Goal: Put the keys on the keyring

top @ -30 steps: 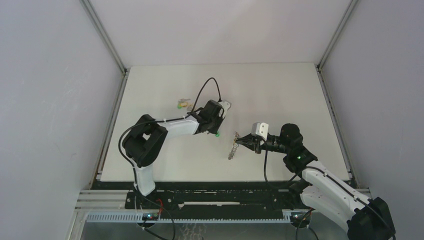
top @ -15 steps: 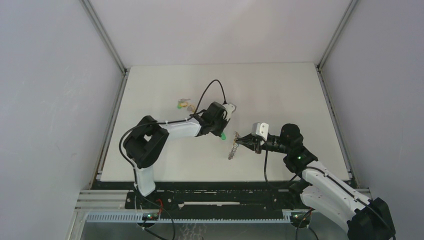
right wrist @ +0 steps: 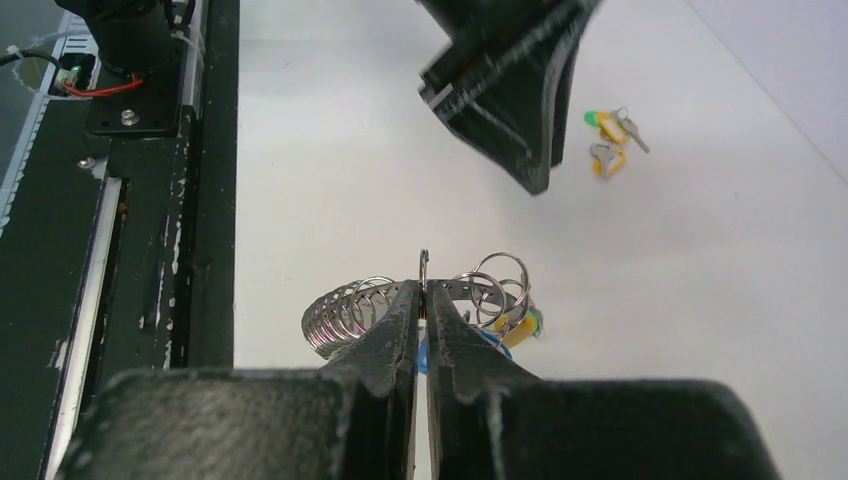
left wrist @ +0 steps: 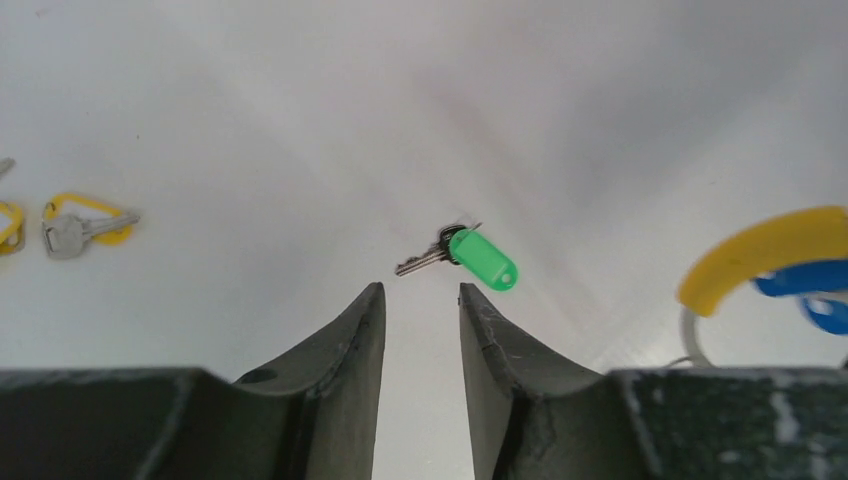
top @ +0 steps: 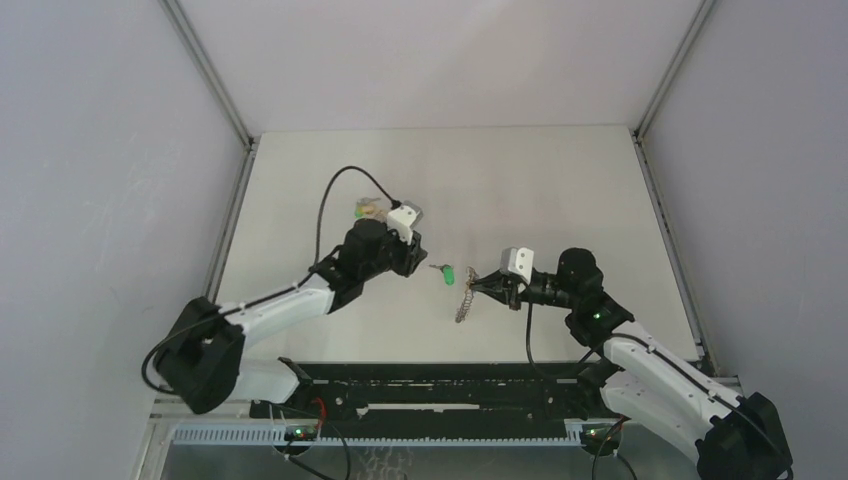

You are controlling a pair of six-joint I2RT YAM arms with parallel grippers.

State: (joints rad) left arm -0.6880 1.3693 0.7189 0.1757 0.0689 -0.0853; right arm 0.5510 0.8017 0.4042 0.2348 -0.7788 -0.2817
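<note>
A green-headed key [left wrist: 483,258] lies on the white table just beyond my left gripper [left wrist: 420,295], which is open and empty. From above, the key [top: 447,272] sits between my left gripper [top: 418,260] and my right gripper [top: 478,282]. My right gripper [right wrist: 424,290] is shut on the keyring [right wrist: 350,310], a coiled silvery ring held above the table, with small split rings [right wrist: 497,280] and a yellow tag [right wrist: 520,327] hanging on it. Two yellow-headed keys [left wrist: 85,222] lie at the far left.
The loose keys [top: 368,208] lie on the table behind the left arm and also show in the right wrist view [right wrist: 610,140]. A black rail [top: 430,375] runs along the table's near edge. Grey walls enclose the table.
My left gripper has let go of the green key, which now lies on the table. The left arm has turned its gripper and lifted it. The right arm has held still.
</note>
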